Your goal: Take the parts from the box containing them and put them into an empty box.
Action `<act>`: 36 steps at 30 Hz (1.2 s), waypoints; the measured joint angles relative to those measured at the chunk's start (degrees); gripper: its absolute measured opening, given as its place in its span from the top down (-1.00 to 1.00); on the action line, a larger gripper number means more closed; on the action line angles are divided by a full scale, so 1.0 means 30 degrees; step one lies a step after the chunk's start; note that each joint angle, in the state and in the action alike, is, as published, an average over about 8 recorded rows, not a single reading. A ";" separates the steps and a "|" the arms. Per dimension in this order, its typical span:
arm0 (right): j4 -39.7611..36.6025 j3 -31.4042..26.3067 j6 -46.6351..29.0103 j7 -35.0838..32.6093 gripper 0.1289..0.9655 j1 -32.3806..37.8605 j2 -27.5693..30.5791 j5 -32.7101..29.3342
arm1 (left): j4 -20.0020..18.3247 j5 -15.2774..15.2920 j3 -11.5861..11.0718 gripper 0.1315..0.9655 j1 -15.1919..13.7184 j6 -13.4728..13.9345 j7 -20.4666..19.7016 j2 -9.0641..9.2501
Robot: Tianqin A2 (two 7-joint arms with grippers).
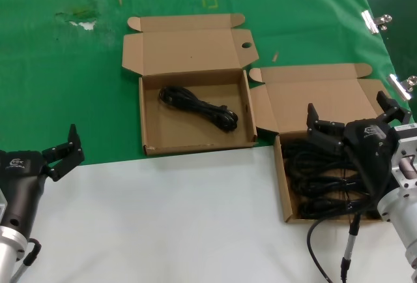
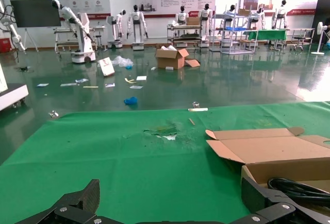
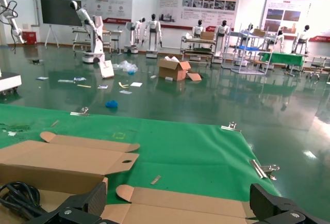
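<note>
Right claw (image 1: 352,121), spread wide, hovers over my cord-filled box (image 1: 284,185) at the surface's right edge. Left claw (image 1: 63,149), spread, waits near the left edge. One cord (image 1: 199,107) lies diagonally in the middle box (image 1: 149,117).

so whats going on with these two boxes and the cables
The robot is moving black power cords between two open cardboard boxes. The right tool hovers open over the box on the robot's right, which holds a pile of cords. The other box, nearer the middle, already holds one cord, so the transfer has only started. The left tool waits open at the near left, holding nothing.
</note>
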 joint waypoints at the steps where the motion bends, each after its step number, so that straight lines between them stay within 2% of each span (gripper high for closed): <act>1: 0.0000 0.0000 0.0000 0.0000 -1.00 0.0000 0.0000 0.0000 | 0.0000 0.0000 0.0000 -1.00 0.0000 0.0000 0.0002 0.0000; 36: 0.0000 0.0000 0.0000 0.0000 -1.00 0.0000 0.0000 0.0000 | 0.0000 0.0000 0.0000 -1.00 0.0000 0.0000 -0.0001 0.0000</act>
